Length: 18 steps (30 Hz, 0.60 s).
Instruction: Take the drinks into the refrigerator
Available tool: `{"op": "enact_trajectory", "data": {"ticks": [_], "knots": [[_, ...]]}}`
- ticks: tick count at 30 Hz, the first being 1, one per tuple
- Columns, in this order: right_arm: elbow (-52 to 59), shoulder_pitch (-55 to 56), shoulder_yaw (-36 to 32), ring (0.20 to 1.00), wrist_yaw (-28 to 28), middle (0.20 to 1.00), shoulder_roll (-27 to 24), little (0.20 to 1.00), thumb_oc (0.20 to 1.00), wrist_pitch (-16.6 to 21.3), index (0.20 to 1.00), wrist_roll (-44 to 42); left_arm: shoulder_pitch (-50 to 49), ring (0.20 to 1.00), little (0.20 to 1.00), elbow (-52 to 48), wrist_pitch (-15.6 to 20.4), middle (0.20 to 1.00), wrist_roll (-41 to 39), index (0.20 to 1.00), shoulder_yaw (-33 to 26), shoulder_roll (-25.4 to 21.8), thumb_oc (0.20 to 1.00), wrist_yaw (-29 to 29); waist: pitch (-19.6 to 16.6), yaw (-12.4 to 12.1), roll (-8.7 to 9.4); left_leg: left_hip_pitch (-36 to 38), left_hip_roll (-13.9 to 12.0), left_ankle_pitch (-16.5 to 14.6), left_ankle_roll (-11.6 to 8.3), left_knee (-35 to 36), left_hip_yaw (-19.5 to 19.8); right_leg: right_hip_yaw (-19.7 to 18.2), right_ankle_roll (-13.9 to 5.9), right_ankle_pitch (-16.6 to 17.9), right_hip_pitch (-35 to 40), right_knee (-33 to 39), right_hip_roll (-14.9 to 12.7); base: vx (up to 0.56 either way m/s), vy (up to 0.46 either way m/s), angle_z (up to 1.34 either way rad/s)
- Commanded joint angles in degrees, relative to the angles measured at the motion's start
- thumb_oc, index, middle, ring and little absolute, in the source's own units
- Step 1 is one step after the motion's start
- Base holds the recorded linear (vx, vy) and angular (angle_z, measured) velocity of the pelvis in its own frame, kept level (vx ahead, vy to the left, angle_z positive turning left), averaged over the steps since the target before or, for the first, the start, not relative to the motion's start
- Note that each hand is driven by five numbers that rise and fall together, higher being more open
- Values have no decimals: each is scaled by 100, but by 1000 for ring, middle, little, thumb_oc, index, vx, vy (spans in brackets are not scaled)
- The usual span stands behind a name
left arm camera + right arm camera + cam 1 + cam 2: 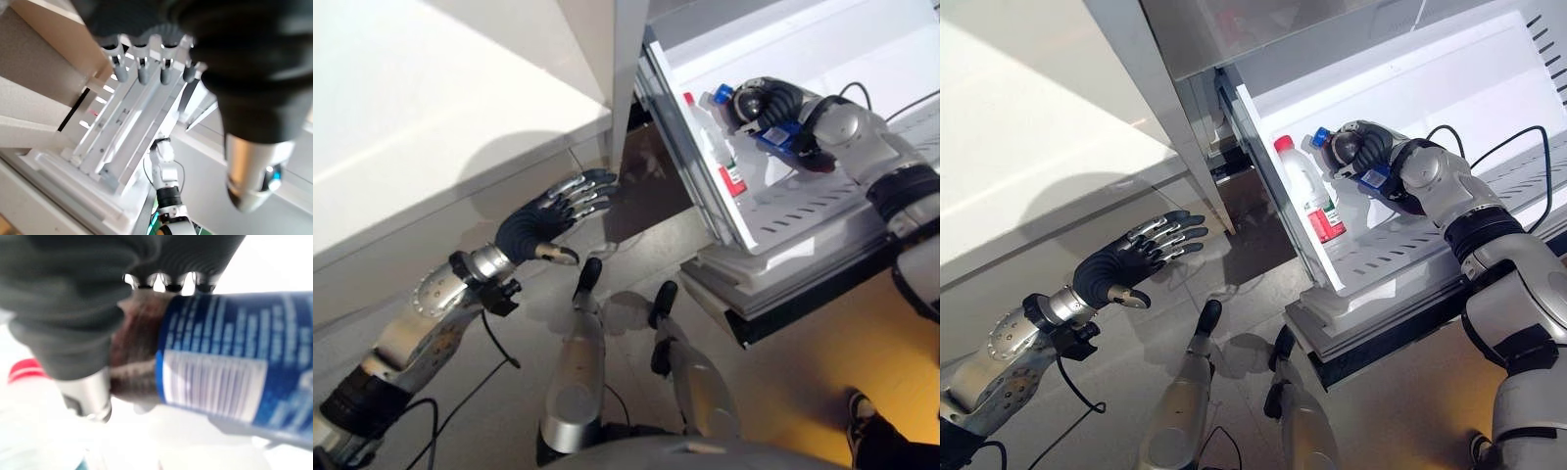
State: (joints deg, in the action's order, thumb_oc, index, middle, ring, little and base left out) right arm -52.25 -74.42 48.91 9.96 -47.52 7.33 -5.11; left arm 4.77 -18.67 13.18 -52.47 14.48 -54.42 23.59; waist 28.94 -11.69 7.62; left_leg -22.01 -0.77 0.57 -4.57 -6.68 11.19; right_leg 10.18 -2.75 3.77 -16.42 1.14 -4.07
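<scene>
Right wrist view: fingers (166,281) apparently round blue-label bottle (215,367).

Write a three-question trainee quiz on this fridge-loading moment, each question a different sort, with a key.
1. True or false: the right hand is curled round the blue-labelled bottle.
2. The cap of the white bottle already lying in the refrigerator drawer is: A green, B red, C black.
3. Fill in: the left hand is ___, holding nothing.

Key: 1 true; 2 B; 3 open.
</scene>
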Motion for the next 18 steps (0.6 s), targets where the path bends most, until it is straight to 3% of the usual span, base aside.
{"op": "enact_trajectory", "data": {"ticks": [1, 12, 18], "knots": [[-214, -1086, -114, 1000, -211, 1000, -86, 1000, 1000, 32, 1000, 38, -341, 1000, 1000, -662, 202, 1000, 123, 1000, -415, -27, 1000, 14, 85, 70, 79, 53, 353, 227, 595, 400, 80, 179, -113, -246, -251, -611, 27, 0, 0, 0], [-10, -1059, -102, 1000, -170, 1000, -110, 1000, 1000, 25, 1000, -56, -267, 1000, 1000, -647, 218, 1000, 110, 1000, -377, -95, 1000, 9, 85, 73, 84, 127, 351, 212, 602, 385, 74, 152, -105, -267, -210, -653, 16, 0, 0, 0], [821, -1001, -16, 1000, 7, 1000, -505, 1000, 1000, 15, 1000, -363, -178, 1000, 1000, -574, 227, 1000, 86, 1000, -383, -228, 1000, 44, -3, 110, 109, 255, 363, 182, 590, 351, 48, 131, -103, -303, -66, -692, -5, 0, 0, 0]]}}
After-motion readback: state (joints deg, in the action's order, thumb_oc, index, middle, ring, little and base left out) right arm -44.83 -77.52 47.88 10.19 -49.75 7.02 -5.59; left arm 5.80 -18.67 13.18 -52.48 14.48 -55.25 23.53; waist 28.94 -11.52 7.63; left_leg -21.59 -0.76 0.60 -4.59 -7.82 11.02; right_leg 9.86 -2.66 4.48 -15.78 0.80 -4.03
